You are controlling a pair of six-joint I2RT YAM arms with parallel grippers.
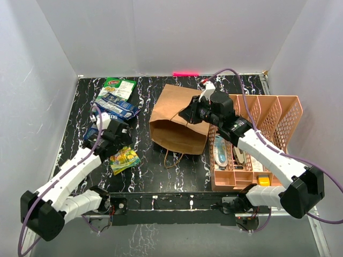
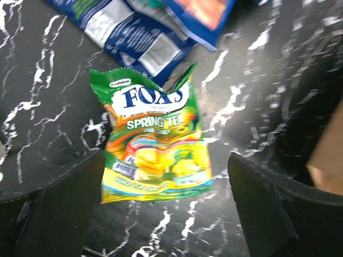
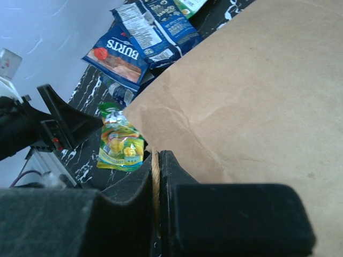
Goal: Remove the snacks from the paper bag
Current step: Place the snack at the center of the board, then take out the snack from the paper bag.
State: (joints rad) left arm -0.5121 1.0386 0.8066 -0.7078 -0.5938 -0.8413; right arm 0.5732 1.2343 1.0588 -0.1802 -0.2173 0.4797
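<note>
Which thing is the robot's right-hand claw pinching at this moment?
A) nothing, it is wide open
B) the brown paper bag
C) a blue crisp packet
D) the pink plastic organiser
B: in the right wrist view the right gripper has its fingers closed on a thin brown handle of the paper bag, and the top view shows it at the bag's far side.

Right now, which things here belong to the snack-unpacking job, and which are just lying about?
Part of the job:
paper bag, its handle pinched by the right gripper
Fox's packet, below the open left gripper
Burts packet
green-white packet
blue packet

Lying about:
salmon-pink organiser
pink strip at the far edge
</note>
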